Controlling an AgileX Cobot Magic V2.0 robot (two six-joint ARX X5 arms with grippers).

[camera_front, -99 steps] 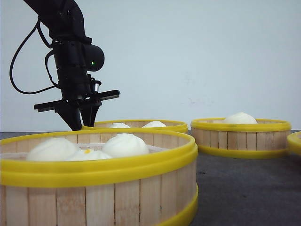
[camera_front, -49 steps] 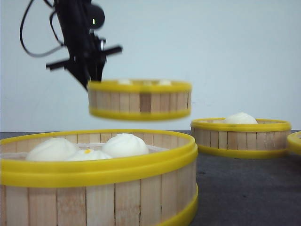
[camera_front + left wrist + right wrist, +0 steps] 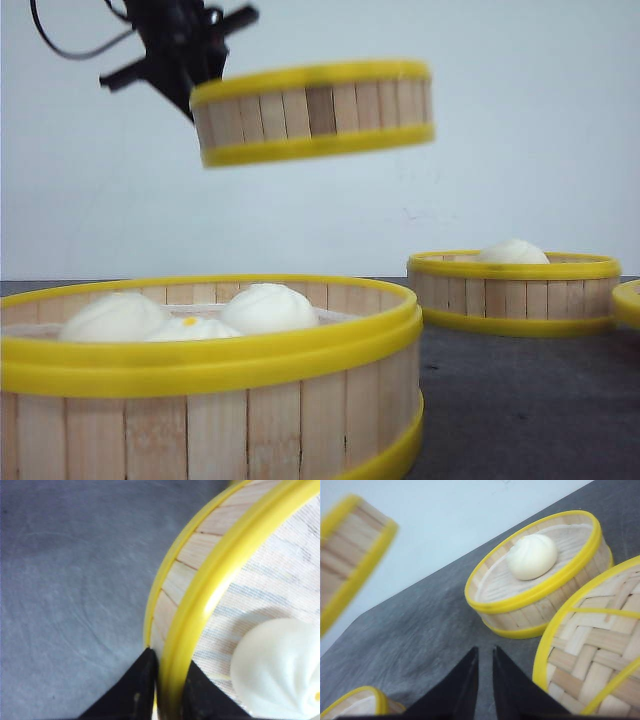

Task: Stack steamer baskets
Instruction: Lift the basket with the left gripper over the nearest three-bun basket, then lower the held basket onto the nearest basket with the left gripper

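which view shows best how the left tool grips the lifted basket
The left wrist view: the left tool has one finger outside the wall and one inside, pinching the rim of the lifted basket. The front view shows the whole basket airborne, tilted, the grip blurred. The right wrist view catches only a blurred edge.

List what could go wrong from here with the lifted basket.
1. The left tool pinches only one wall of the lifted steamer basket, which already hangs tilted; it may swing or slip.
2. The buns inside could roll toward the low side.
3. Lowered off-centre, it might crush the buns in the near basket.
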